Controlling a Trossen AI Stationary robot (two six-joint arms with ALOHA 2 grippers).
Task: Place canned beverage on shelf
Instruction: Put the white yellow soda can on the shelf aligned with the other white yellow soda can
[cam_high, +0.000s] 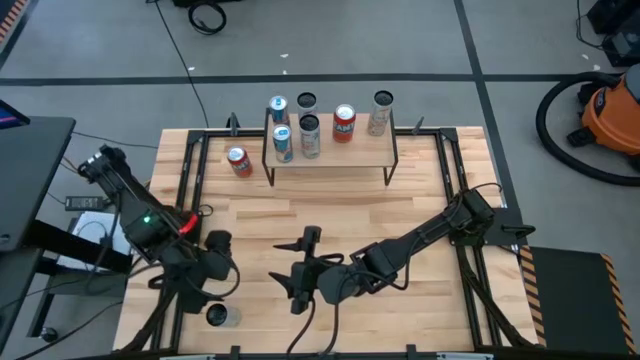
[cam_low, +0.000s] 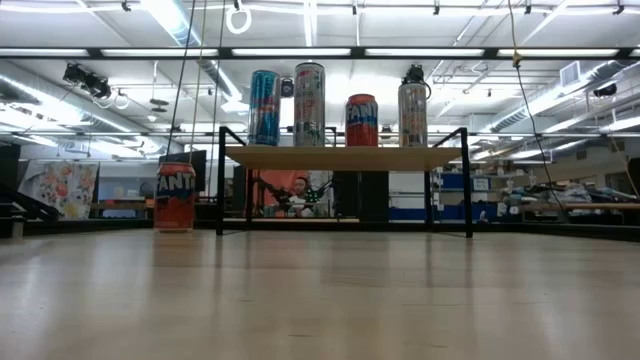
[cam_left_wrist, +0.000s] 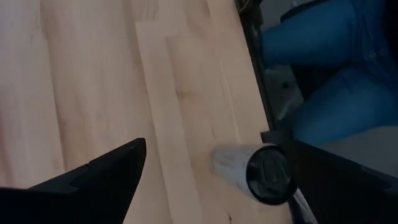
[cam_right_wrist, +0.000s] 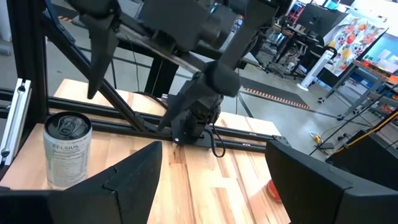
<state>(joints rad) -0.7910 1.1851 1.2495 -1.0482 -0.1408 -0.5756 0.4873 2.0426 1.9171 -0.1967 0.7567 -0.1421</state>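
Left tool (cam_left_wrist: 205, 180) released over silver can (cam_left_wrist: 252, 171), far finger cropped; right tool (cam_high: 300, 270) released, empty.

"FANTA" reads in white on the orange can (cam_low: 175, 197) standing on the tabletop beside the shelf (cam_low: 345, 157); the same lettering shows in part on the orange can (cam_low: 361, 120) on the shelf. The white can (cam_right_wrist: 67, 149) near the table's front edge bears "CELSIUS". Print on the other cans is too small to read.
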